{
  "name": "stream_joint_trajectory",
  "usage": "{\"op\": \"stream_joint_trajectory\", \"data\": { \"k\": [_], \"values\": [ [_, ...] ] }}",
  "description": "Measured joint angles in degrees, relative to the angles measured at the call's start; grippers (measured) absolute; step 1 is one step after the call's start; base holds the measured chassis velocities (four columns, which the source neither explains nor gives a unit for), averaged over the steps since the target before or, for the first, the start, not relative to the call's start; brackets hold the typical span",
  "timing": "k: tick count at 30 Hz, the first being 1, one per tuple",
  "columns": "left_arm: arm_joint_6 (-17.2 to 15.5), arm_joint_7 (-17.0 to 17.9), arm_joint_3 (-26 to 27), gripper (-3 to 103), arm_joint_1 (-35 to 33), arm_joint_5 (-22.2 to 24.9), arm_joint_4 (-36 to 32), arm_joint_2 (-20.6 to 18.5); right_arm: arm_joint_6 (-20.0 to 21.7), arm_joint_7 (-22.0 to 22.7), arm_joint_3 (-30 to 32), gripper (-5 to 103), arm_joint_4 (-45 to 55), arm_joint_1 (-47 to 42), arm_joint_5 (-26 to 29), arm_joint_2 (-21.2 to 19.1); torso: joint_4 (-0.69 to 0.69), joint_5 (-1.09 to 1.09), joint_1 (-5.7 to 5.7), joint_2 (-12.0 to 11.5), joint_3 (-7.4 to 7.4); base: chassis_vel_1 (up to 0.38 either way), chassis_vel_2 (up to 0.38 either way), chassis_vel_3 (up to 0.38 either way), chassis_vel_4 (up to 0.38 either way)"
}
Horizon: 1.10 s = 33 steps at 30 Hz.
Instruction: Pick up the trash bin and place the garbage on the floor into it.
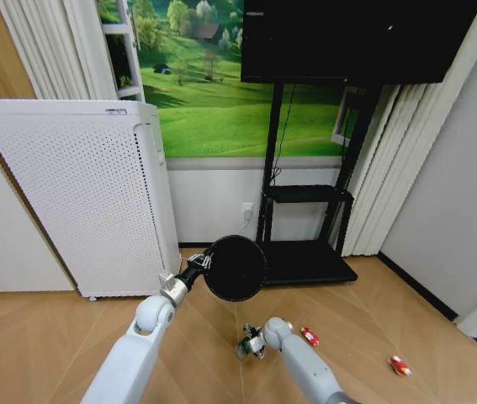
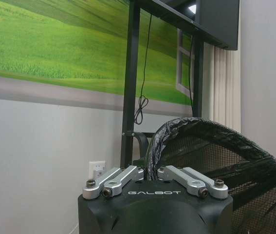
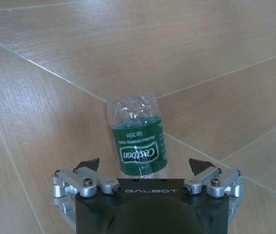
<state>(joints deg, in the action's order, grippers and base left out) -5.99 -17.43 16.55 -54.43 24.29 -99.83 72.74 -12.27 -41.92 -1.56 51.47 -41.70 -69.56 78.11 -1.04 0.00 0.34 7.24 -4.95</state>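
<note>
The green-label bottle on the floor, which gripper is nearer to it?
Right. The right gripper hangs open right over the bottle, one finger on each side. The left gripper is up off the floor, shut on the trash bin.

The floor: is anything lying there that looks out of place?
Yes. A clear bottle with a green label lies on the floor between the right gripper's open fingers, and two red-and-white wrappers lie farther right.
</note>
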Motion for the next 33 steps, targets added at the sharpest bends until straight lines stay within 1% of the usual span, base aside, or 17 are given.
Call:
{"op": "stream_joint_trajectory", "data": {
  "k": [1, 3, 4, 6, 7, 9, 10, 12, 14, 15, 16, 18, 19, 22, 29, 31, 33],
  "values": [
    [0.0, 0.0, 0.1, 7, 0.0, 0.0, -0.1, 0.0, 0.0, 0.2, -0.1, 101, -0.1, -0.1, -0.1, 0.0, 0.00, 0.00, 0.00, 0.0, 0.00, 0.000, 0.000, 0.000, 0.000],
    [0.0, 0.0, 0.1, 7, -0.1, 0.0, -0.2, 0.1, 0.0, 1.2, -0.1, 92, -0.8, -0.2, -0.4, 0.4, 0.00, 0.00, 0.00, 0.0, 0.00, 0.000, 0.000, 0.000, 0.000],
    [0.0, 0.0, 0.1, 7, -0.1, 0.0, -0.2, 0.1, 0.0, 1.2, -0.1, 92, -0.8, -0.2, -0.4, 0.4, 0.00, 0.00, 0.00, 0.0, 0.00, 0.000, 0.000, 0.000, 0.000],
    [0.0, 0.0, 0.4, 7, -0.3, 0.0, -0.4, 0.2, 0.1, 2.6, 0.1, 81, -2.1, -0.3, -1.2, 1.0, 0.00, 0.00, 0.00, 0.0, 0.00, 0.000, 0.000, 0.000, 0.000],
    [0.0, 0.0, 0.4, 7, -0.3, 0.0, -0.4, 0.2, 0.1, 2.6, 0.1, 81, -2.1, -0.3, -1.2, 1.0, 0.00, 0.00, 0.00, 0.0, 0.00, 0.000, 0.000, 0.000, 0.000],
    [0.0, 0.0, 0.7, 7, -0.5, 0.0, -0.7, 0.2, 0.3, 3.4, 0.3, 70, -2.7, -0.3, -1.6, 1.4, 0.00, 0.00, 0.00, 0.0, 0.00, 0.000, 0.000, 0.000, 0.000],
    [0.0, 0.0, 0.7, 7, -0.5, 0.0, -0.7, 0.2, 0.3, 3.4, 0.3, 70, -2.7, -0.3, -1.6, 1.4, 0.00, 0.00, 0.00, 0.0, 0.00, 0.000, 0.000, 0.000, 0.000],
    [0.0, -0.1, 0.8, 7, -0.6, 0.0, -0.7, 0.2, 0.5, 4.1, 0.3, 59, -3.5, -0.2, -1.7, 1.6, 0.00, 0.00, 0.00, 0.0, 0.00, 0.000, 0.000, 0.000, 0.000],
    [0.0, -0.1, 0.8, 7, -0.6, 0.0, -0.7, 0.3, 0.6, 4.3, 0.4, 59, -3.6, -0.2, -1.7, 1.7, 0.00, 0.00, 0.00, 0.0, 0.00, 0.000, 0.000, 0.000, 0.000],
    [0.0, -0.1, 0.8, 7, -0.6, 0.0, -0.7, 0.3, 0.7, 4.5, 0.5, 48, -3.9, -0.2, -1.6, 1.7, 0.00, 0.00, 0.00, 0.0, 0.00, 0.000, 0.000, 0.000, 0.000],
    [0.0, -0.1, 0.8, 7, -0.6, 0.0, -0.7, 0.3, 0.7, 4.5, 0.5, 48, -3.9, -0.2, -1.6, 1.7, 0.00, 0.00, 0.00, 0.0, 0.00, 0.000, 0.000, 0.000, 0.000],
    [0.0, -0.1, 0.8, 7, -0.5, 0.0, -0.7, 0.2, 0.6, 5.1, 0.4, 37, -4.1, -0.4, -1.4, 1.7, -0.01, -0.01, 0.00, 0.0, 0.01, 0.000, 0.000, 0.000, 0.000],
    [0.0, -0.1, 0.8, 7, -0.5, 0.0, -0.7, 0.2, 0.6, 5.1, 0.4, 37, -4.1, -0.4, -1.4, 1.7, -0.01, -0.01, 0.00, 0.0, 0.01, 0.000, 0.000, 0.000, 0.000],
    [0.0, -0.1, 1.1, 7, -0.3, 0.1, -0.6, 0.1, 0.1, 5.3, 0.8, 27, -4.1, -0.6, -1.3, 1.6, -0.01, -0.01, 0.00, 0.0, 0.01, 0.000, 0.000, 0.000, 0.000],
    [0.0, 0.0, 1.2, 7, -0.4, 0.2, -0.6, 0.0, -0.3, 5.2, 1.7, 18, -1.9, -1.7, -0.2, 1.1, 0.01, 0.02, 0.00, 0.0, -0.01, 0.000, 0.000, 0.000, 0.000],
    [0.0, 0.5, 1.9, 7, -0.6, 0.2, -0.5, 0.2, -1.3, 4.8, 6.9, 18, 4.5, -5.6, 7.4, -1.1, 0.00, 0.01, 0.00, 0.0, -0.01, 0.000, 0.000, 0.000, 0.000],
    [0.1, 0.5, 2.0, 7, -0.6, 0.2, -0.1, 0.1, -1.5, 4.7, 8.8, 18, 5.8, -6.6, 9.2, -1.6, 0.00, 0.02, 0.00, 0.0, -0.01, 0.000, 0.000, 0.000, 0.000]
  ]
}}
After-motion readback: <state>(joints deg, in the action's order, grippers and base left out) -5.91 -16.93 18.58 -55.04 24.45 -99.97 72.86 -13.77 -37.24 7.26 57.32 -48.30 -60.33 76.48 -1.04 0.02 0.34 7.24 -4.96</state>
